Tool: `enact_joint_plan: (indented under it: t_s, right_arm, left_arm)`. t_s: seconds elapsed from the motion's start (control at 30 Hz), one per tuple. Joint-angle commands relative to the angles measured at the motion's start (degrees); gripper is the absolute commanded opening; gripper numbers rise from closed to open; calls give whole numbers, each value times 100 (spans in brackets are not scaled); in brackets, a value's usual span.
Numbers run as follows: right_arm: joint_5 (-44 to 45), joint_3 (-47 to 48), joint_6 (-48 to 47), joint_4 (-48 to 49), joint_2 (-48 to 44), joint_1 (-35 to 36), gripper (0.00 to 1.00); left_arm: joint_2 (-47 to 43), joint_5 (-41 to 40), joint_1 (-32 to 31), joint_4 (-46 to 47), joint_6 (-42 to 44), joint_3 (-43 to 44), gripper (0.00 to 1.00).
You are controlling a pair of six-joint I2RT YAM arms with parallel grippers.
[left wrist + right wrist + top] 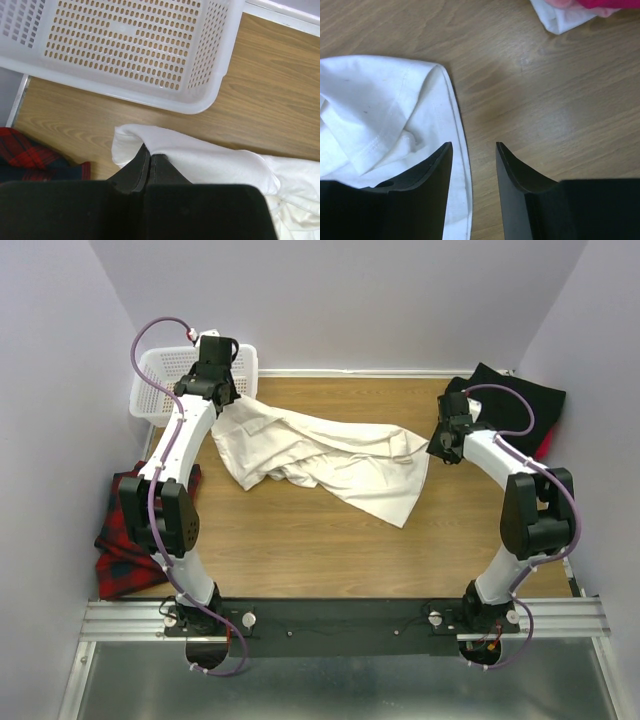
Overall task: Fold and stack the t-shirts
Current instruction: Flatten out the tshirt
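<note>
While the left jaws clench a fold of the cream-white t-shirt (200, 155) beside the white basket (210, 75) at 10 o'clock, the garment sprawls crumpled across the table (300, 550) centre. The right jaws hang released at its 3 o'clock edge. The black t-shirt (520, 400) lies at 2 o'clock.

I see a plain cream-white t-shirt (330, 455) in the middle of the light-brown wood-grain table (330, 550), and at the far right a plain black t-shirt (515, 400) with a sliver of red t-shirt (545, 445) at its right edge. Far left sits a white basket (165, 365) patterned with rows of small slots, and near left lies a red-and-dark-navy plaid cloth (125, 540).
</note>
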Motion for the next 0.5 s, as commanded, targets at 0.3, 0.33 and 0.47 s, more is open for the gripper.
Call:
enact_joint_plan:
  t_s: [0.3, 0.33, 0.47]
  right_arm:
    - [-1015, 156, -31, 418, 240, 474, 45]
    - [-1033, 165, -13, 427, 345, 474, 45]
    - [-1042, 182, 49, 497, 539, 482, 43]
  left_arm:
    - [11, 378, 56, 265, 100, -81, 0]
    - [11, 386, 56, 265, 100, -90, 0]
    - [28, 413, 56, 247, 108, -90, 0]
